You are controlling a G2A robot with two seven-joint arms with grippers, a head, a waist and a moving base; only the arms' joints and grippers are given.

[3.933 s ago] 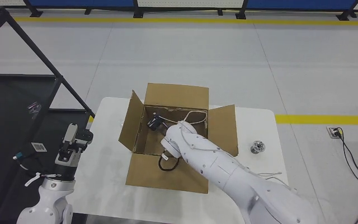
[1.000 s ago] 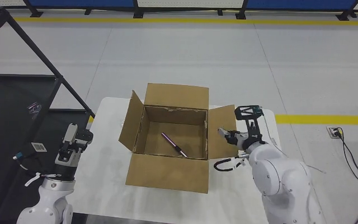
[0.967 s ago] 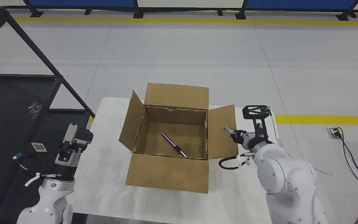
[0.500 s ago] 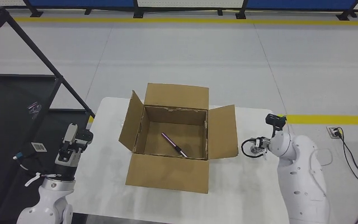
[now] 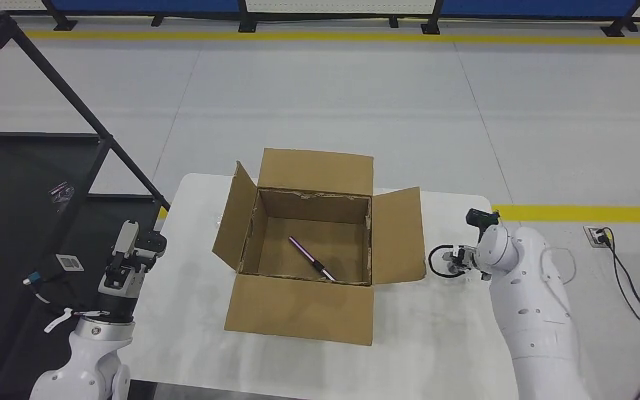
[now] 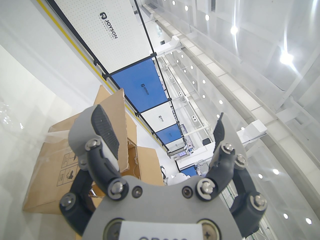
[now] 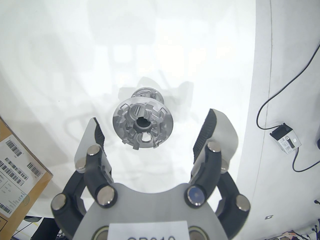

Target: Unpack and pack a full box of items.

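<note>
My left gripper (image 6: 160,126) hangs off the left edge of the white bench (image 5: 200,300), tilted up toward the ceiling. Its fingers are spread wide and hold nothing. In the top view it (image 5: 127,240) is well apart from everything on the bench.

Near the middle of the bench stands the brown cardboard box (image 5: 300,310), its flaps folded open. From my left wrist I see its left side wall and raised flap (image 6: 50,166). On the box floor lies a slim purple pen (image 5: 311,258), set diagonally and its lower right end reaching the front wall.

To the right of the box's right flap, my right gripper (image 5: 447,263) is low over the bench. Its fingers (image 7: 212,126) are spread apart with nothing pinched. Between them, in my right wrist view, a small grey metal hub with a toothed round flange (image 7: 143,124) stands on the bench surface (image 7: 75,51), its open bore facing the camera. Neither pad touches it, and I cannot tell how high above it my gripper (image 7: 153,123) is. A corner of the box with barcode labels (image 7: 17,161) is near it on one side.

Farther right, off the bench, a small black power adapter with a cable (image 7: 285,138) lies on the floor.
</note>
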